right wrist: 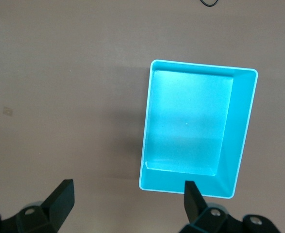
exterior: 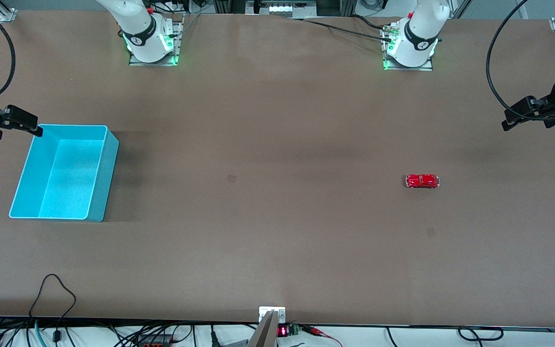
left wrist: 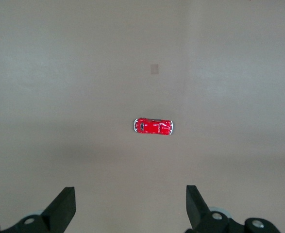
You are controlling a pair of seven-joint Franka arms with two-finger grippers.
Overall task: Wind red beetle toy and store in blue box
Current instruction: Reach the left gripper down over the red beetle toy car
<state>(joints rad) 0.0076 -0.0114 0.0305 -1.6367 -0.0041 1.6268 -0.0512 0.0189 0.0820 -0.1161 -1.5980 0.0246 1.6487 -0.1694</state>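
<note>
The red beetle toy [exterior: 422, 181] sits on the brown table toward the left arm's end; it also shows in the left wrist view [left wrist: 153, 126], well ahead of the fingers. My left gripper [exterior: 511, 121] is open and empty, up in the air over bare table on the bases' side of the toy. The blue box [exterior: 106, 159] stands empty toward the right arm's end; it also shows in the right wrist view [right wrist: 242, 126]. My right gripper [exterior: 34, 129] is open and empty, in the air over the box's corner nearest the bases.
The two arm bases [exterior: 150, 41] [exterior: 410, 46] stand along the table's edge farthest from the front camera. Cables and a small display [exterior: 283, 331] lie along the edge nearest the front camera. Bare table lies between the box and the toy.
</note>
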